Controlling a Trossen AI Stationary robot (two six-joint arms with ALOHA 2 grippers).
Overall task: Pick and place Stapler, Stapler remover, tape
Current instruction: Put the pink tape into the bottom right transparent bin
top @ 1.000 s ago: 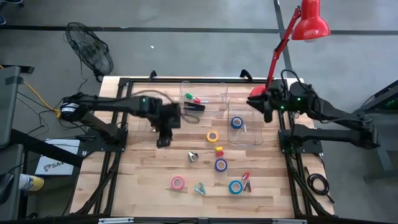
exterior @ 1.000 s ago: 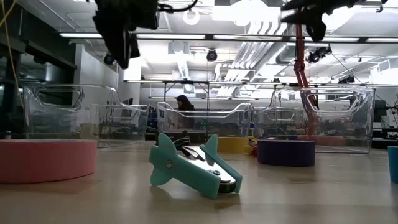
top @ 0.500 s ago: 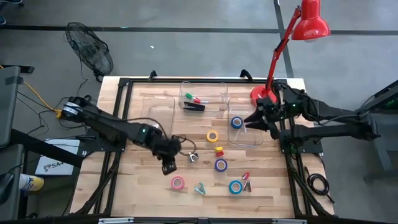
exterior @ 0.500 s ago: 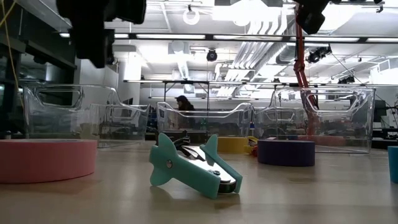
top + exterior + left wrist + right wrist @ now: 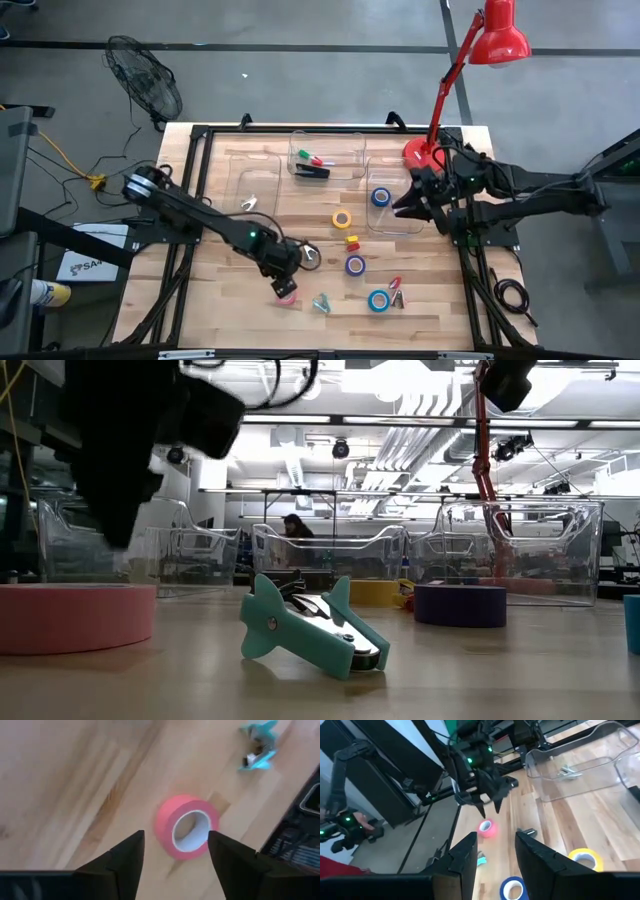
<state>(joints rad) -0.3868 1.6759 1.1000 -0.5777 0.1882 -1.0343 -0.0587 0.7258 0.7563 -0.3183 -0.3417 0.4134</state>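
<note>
Left gripper (image 5: 175, 851): fingers apart, poised directly above pink tape (image 5: 185, 826) lying flat on table (image 5: 60, 785). Step judged: reach-to-grasp; next needed, descent, then closing. Right gripper (image 5: 492, 851): spread, above clear bin (image 5: 395, 210).

The table (image 5: 230, 300) is pale wood planking with visible grain and darker streaks, its finish smooth with a soft sheen in the low view. The pink tape roll (image 5: 186, 832) looks matt on its outer face, with a lighter, smooth inner core. The teal staple remover (image 5: 310, 626) has smooth plastic grips and shiny metal jaws. Toward the far edge, the bins (image 5: 327, 155) are clear, glossy plastic that catches reflections. The stapler (image 5: 313, 172) inside one looks black and matt. The left gripper (image 5: 175, 857) has dull black fingers. The desk lamp (image 5: 497, 38) has a glossy red shade.
</note>
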